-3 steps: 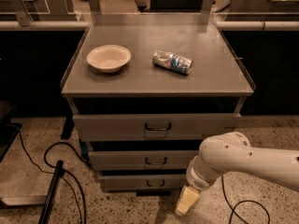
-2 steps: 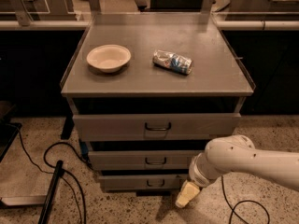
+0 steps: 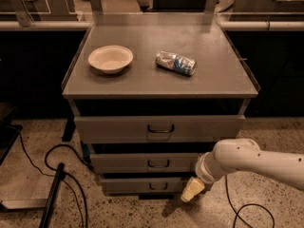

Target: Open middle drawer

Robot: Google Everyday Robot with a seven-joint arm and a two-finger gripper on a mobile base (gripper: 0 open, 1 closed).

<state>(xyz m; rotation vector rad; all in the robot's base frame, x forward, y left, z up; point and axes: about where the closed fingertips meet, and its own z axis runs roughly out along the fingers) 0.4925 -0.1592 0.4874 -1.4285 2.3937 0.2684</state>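
The middle drawer (image 3: 142,163) is a grey metal front with a small dark loop handle (image 3: 158,164), between a taller top drawer (image 3: 118,127) and a shorter bottom drawer (image 3: 133,185). Its front stands flush in the stack. My white arm (image 3: 256,163) comes in from the right edge. My gripper (image 3: 192,190) hangs low at the right end of the bottom drawer, below and right of the middle drawer's handle, apart from it. Its pale fingertips point down toward the floor.
The cabinet top (image 3: 209,80) bears a white bowl (image 3: 110,58) at left and a crushed can (image 3: 175,62) lying at centre right. Black cables (image 3: 52,158) and a dark pole (image 3: 51,198) lie on the speckled floor at left. Another cable (image 3: 247,210) loops at right.
My gripper has moved slightly down and closer to the drawer stack. The drawers have not moved.
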